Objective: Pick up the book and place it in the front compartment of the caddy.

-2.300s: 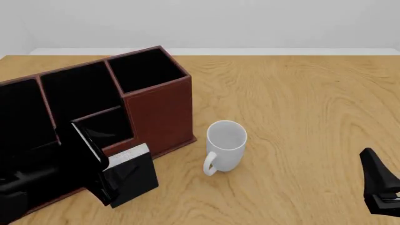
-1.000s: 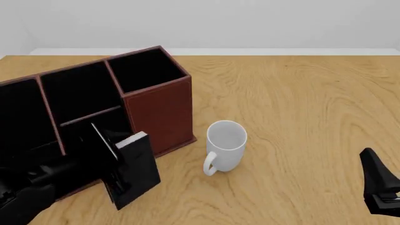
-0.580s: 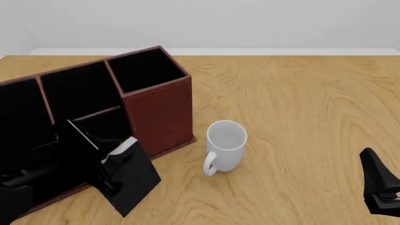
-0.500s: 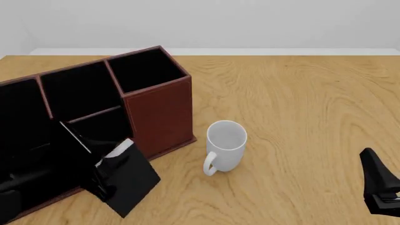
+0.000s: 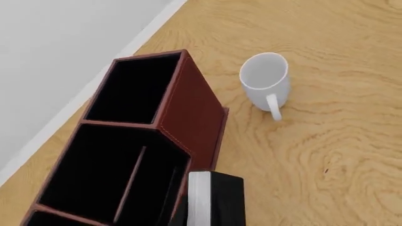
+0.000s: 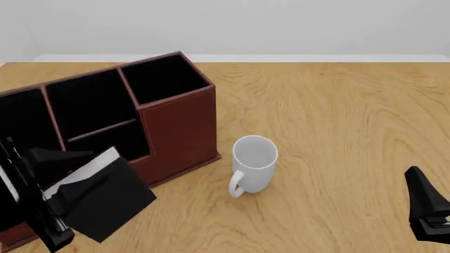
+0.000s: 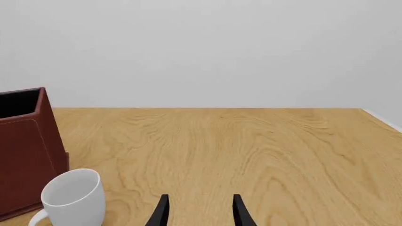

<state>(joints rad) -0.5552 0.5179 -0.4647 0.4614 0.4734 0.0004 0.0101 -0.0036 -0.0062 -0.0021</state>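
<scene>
The left gripper (image 6: 52,197) is closed on the book (image 6: 105,197) and holds it tilted above the tabletop (image 6: 338,132), just in front of the caddy (image 6: 176,113). The right gripper (image 7: 197,209) is open, well to the right of the white mug (image 6: 253,164).
</scene>
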